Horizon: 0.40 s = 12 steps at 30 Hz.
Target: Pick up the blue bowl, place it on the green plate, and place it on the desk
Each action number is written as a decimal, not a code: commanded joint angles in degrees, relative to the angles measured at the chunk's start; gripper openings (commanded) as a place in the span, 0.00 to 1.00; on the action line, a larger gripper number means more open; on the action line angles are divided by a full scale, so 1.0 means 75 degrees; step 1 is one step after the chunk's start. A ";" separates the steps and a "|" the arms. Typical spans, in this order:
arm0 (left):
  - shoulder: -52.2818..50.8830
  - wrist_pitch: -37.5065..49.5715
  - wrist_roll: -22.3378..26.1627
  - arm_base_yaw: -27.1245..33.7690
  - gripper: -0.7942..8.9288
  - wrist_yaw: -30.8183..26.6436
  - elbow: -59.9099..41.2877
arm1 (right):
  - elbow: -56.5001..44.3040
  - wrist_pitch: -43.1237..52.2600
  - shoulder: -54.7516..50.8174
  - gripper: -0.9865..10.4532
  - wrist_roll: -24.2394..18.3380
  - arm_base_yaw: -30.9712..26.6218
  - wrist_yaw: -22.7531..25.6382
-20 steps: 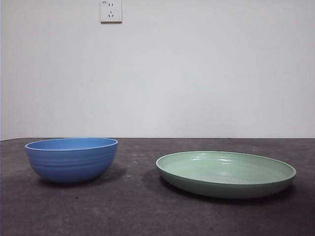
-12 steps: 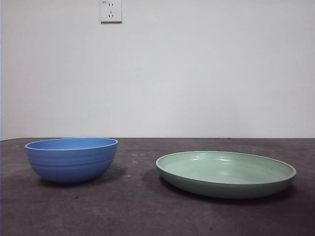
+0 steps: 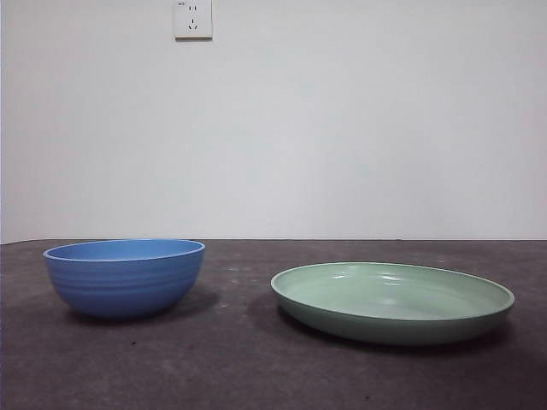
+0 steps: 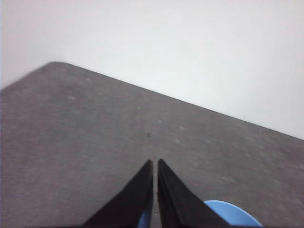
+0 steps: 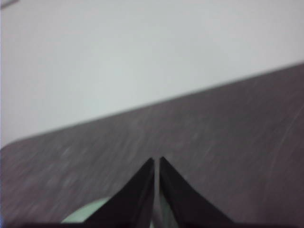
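The blue bowl [image 3: 125, 277] stands upright on the desk [image 3: 239, 367] at the left of the front view. The green plate [image 3: 392, 301] lies flat on the desk to its right, apart from it. No arm shows in the front view. In the left wrist view my left gripper [image 4: 155, 164] is shut and empty above the desk [image 4: 85, 137], with a part of the blue bowl's rim [image 4: 231, 213] beside the jaws. In the right wrist view my right gripper [image 5: 156, 161] is shut and empty above the desk [image 5: 228, 133], with an edge of the green plate [image 5: 85, 213] beside the jaws.
A white wall [image 3: 342, 128] with a power socket [image 3: 192, 19] stands behind the desk's far edge. A gap of bare desk lies between bowl and plate.
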 commanded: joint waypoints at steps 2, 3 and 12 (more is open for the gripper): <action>0.0959 -0.0356 -0.0055 -0.0012 0.10 0.0210 0.1078 | 0.0653 -0.0146 0.0860 0.10 0.0370 0.0000 -0.0752; 0.1224 -0.0510 -0.0055 -0.0012 0.10 0.0280 0.1367 | 0.0857 -0.0146 0.1102 0.10 0.0408 0.0000 -0.0898; 0.3229 -0.1236 -0.0006 -0.0114 0.10 0.1839 0.3328 | 0.2876 -0.0507 0.3299 0.10 0.0265 0.0149 -0.2570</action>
